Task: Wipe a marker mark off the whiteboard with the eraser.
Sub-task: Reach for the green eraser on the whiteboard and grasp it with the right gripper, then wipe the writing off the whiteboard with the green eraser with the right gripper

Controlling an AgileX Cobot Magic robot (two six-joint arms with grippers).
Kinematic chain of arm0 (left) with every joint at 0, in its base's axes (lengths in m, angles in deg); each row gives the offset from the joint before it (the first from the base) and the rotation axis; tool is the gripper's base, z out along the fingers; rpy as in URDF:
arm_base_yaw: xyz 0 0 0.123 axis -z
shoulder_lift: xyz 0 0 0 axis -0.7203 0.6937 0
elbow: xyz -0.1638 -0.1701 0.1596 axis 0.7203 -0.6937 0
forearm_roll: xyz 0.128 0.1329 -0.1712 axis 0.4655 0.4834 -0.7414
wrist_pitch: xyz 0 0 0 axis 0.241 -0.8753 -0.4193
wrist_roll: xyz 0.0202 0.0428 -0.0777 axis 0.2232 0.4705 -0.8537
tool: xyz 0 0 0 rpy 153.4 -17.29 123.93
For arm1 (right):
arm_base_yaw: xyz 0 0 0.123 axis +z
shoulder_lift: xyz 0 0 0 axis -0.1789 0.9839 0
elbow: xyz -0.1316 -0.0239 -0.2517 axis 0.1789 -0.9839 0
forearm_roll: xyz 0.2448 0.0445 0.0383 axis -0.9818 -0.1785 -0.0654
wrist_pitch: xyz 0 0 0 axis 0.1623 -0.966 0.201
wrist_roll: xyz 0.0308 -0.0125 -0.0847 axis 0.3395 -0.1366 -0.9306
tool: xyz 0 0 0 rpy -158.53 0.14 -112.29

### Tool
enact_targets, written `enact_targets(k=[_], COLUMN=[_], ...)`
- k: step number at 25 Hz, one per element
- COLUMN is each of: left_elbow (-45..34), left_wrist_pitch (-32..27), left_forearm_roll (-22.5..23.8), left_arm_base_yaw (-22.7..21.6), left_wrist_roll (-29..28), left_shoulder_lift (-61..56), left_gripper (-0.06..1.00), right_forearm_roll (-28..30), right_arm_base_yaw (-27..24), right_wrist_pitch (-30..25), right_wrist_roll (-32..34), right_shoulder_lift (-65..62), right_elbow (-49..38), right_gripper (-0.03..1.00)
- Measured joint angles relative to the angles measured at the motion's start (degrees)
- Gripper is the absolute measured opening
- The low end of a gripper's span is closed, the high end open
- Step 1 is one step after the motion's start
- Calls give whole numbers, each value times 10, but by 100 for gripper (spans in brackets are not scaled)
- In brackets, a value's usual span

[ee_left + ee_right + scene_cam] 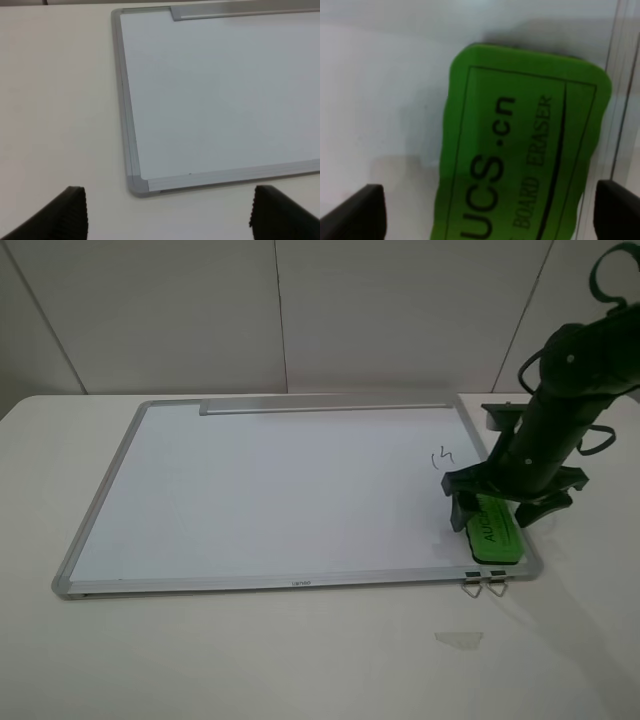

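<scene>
table: white, bears everything.
whiteboard: lies flat, silver frame.
right gripper: jaws spread wide, gripping nothing.
left gripper: jaws wide apart, empty, off the board's near left corner.
eraser: green, on the board's near right corner, beside the frame.
marker mark: small, just beyond the eraser.
risk, we judge: the eraser sits skewed to the jaws, so closing may twist it or pinch a corner and slip.
placement: between the right fingers, nearer one, touching neither.

the light was bright and soft everywhere. the eraser looked blurry up close, with a fuzzy grey shadow beside it. the whiteboard looked pale blue, and the table looked warm white.
</scene>
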Motion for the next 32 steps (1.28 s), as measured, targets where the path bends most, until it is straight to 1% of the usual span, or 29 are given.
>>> enact_targets(k=[6, 15, 16, 18, 20, 21, 30, 32], left_elbow=[0, 0, 0, 0, 0, 0, 0, 0], left_wrist_pitch=[0, 0, 0, 0, 0, 0, 0, 0], left_forearm_roll=[0, 0, 0, 0, 0, 0, 0, 0], left_arm_base_yaw=[0, 0, 0, 0, 0, 0, 0, 0], left_wrist_roll=[0, 0, 0, 0, 0, 0, 0, 0], left_shoulder_lift=[0, 0, 0, 0, 0, 0, 0, 0], left_gripper=[68, 68, 68, 68, 68, 68, 68, 68], right_forearm_roll=[-15, -10, -9, -7, -3, -2, 3, 7], right_arm_base_yaw=[0, 0, 0, 0, 0, 0, 0, 1], right_wrist_pitch=[0, -10, -12, -23, -35, -37, -42, -54], right_wrist_roll=[16, 17, 17, 17, 17, 18, 18, 13], right_shoulder_lift=[24, 43, 43, 43, 44, 44, 44, 44], right_elbow=[15, 17, 17, 17, 17, 17, 17, 24], right_gripper=[83, 82, 81, 76, 64, 61, 61, 61])
